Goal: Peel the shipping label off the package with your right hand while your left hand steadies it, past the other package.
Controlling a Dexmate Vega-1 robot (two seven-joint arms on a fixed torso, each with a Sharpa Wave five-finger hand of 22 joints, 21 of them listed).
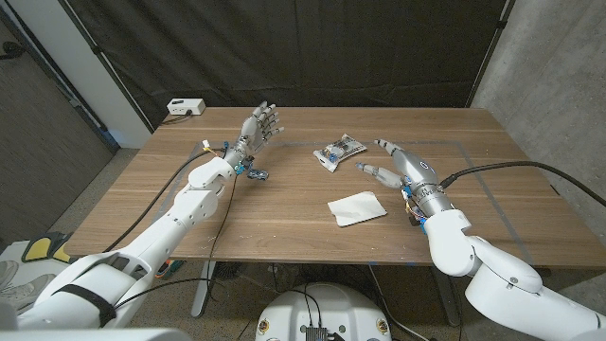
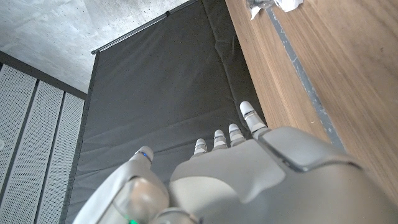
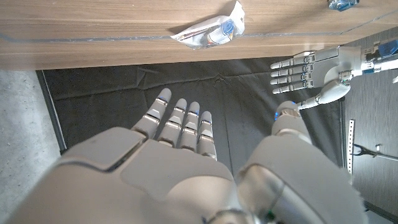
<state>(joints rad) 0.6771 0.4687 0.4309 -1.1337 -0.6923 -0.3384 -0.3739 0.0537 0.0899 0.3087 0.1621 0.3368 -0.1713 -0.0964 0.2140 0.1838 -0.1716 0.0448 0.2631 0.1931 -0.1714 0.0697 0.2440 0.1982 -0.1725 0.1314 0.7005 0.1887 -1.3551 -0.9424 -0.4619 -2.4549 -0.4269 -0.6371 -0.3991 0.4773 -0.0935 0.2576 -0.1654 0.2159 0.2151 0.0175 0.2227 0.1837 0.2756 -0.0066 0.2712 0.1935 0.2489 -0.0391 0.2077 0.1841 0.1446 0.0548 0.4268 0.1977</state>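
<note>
This looks like a robotics lab or test room rather than a home or office. A plain wooden desk (image 1: 284,223) stands on grey carpet (image 1: 104,185), with a black cloth backdrop (image 1: 284,47) hung from a rail behind it and bare concrete wall (image 1: 559,85) to one side. A ribbed grey panel (image 1: 33,104) lines the other side. Thin tape lines (image 1: 492,189) mark out a work zone on the desk top. A white power strip (image 1: 185,107) lies on the desk by the far corner, and black cables (image 1: 530,169) trail across the desk to the robot's arms. Small circuit boards and loose wiring (image 1: 232,163) sit exposed at its wrists.
</note>
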